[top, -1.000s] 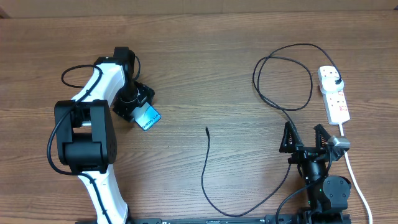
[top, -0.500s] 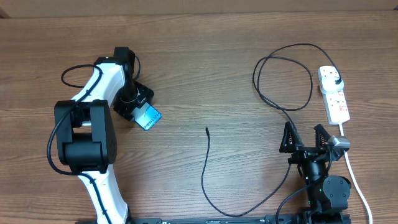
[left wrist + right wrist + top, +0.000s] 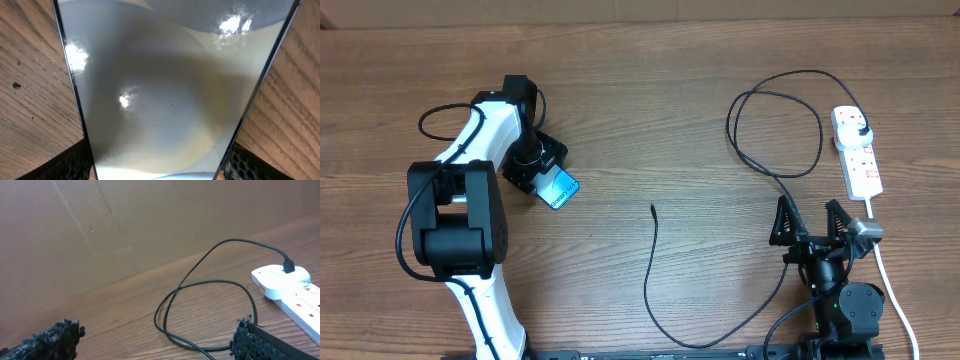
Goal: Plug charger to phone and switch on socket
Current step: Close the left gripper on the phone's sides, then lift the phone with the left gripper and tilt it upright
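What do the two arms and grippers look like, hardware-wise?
Left arm: white curved shells, black joint housings, a black cable looping beside it; left gripper black. Right arm: all black, round joint housing, black cabling; right gripper has two tapered black fingers. Pads are rough, textured black. No markings legible.

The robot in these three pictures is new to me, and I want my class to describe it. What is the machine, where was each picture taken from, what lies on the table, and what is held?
It is two robot arms at a wooden table, each ending in a two-finger gripper. One picture looks down from above; the other two come from small cameras on the wrists. The left gripper grips the phone, whose glossy screen fills that wrist's view. The right gripper is open and empty. On the table lies the charger, a thin black cable with its small tip free and its plug in the socket, a white power strip.
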`<state>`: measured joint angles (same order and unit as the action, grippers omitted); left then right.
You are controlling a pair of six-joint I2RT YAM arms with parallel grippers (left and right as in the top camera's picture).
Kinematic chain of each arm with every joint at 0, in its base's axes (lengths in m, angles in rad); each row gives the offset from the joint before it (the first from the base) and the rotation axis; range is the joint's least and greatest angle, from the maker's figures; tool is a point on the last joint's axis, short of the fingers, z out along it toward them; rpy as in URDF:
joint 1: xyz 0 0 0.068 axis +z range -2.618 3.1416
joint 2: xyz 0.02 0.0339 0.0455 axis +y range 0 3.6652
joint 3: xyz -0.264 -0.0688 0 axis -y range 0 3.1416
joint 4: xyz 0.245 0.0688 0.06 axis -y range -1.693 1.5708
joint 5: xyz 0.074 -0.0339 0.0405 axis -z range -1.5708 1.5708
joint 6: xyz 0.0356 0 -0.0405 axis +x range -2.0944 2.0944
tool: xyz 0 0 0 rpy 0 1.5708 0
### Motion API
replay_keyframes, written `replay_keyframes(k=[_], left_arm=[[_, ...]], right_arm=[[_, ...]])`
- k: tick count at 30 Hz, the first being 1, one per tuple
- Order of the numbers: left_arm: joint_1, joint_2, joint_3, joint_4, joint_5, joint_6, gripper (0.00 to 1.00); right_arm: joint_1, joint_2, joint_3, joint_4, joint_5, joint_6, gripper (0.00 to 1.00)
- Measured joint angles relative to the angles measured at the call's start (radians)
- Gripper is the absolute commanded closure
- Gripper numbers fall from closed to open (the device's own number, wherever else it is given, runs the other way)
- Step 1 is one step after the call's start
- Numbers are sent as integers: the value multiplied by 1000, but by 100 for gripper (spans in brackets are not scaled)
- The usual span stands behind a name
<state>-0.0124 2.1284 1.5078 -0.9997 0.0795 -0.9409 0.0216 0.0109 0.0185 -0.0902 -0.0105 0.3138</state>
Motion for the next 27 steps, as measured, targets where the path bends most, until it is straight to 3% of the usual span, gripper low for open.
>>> replay_keyframes(k=[3,15,27], left_arm=[[0,0,0,0,0,0,96],[1,6,16,-21,-1,35,96],[-6,22,233,-188,40,100,96]], right_arm=[[0,0,0,0,0,0,0],[0,0,0,0,0,0,0],[0,0,0,0,0,0,0]])
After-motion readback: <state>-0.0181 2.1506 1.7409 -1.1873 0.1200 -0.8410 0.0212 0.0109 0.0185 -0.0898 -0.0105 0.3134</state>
